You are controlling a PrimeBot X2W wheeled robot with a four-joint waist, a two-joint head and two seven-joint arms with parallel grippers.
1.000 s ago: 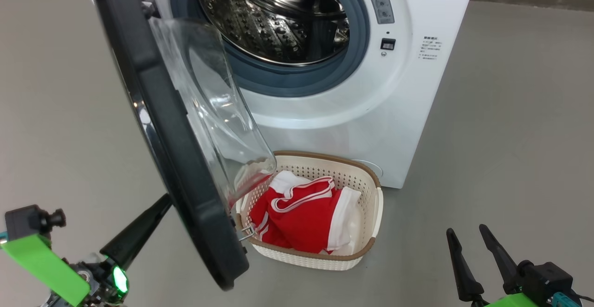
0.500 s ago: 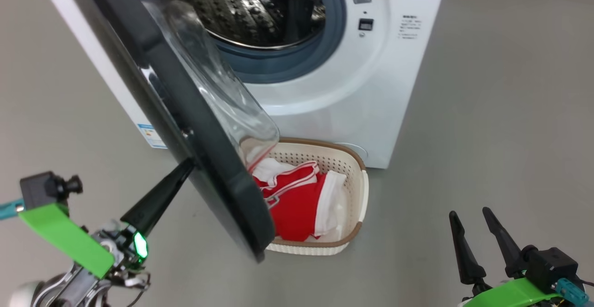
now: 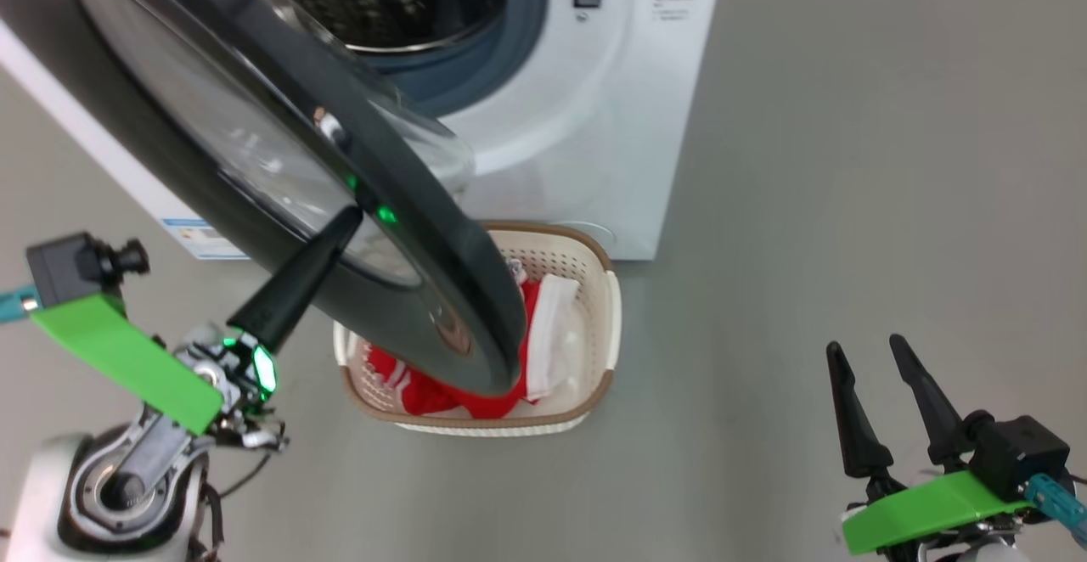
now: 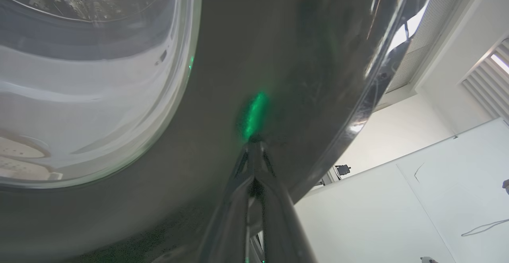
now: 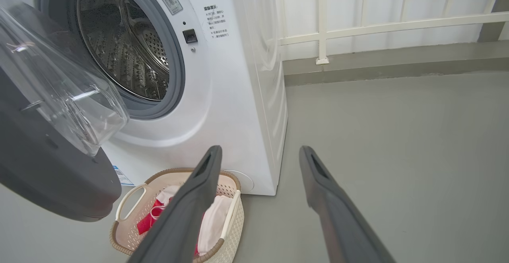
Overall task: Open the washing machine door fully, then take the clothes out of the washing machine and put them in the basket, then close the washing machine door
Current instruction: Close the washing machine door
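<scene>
Washing machine door is only part way open right now, sticking out at an angle from the front of the washing machine, with its glass bowl facing back toward the drum. Left gripper is pinched fully shut with nothing in it, and its tip is pressed right against the glossy black rim on the door's outer face; you can see the arm's green light reflected in the rim just by the tip in the left wrist view. Basket sits on the floor right at the foot of the machine, under the door's lower edge, so from the head camera the door hides a good part of it. Clothes are in there, red with white bits poking out. Right gripper is well off to the side of the machine above bare floor, fingers spread wide, holding nothing at all. Drum looks empty from the right wrist view, as far as I can see into it.
</scene>
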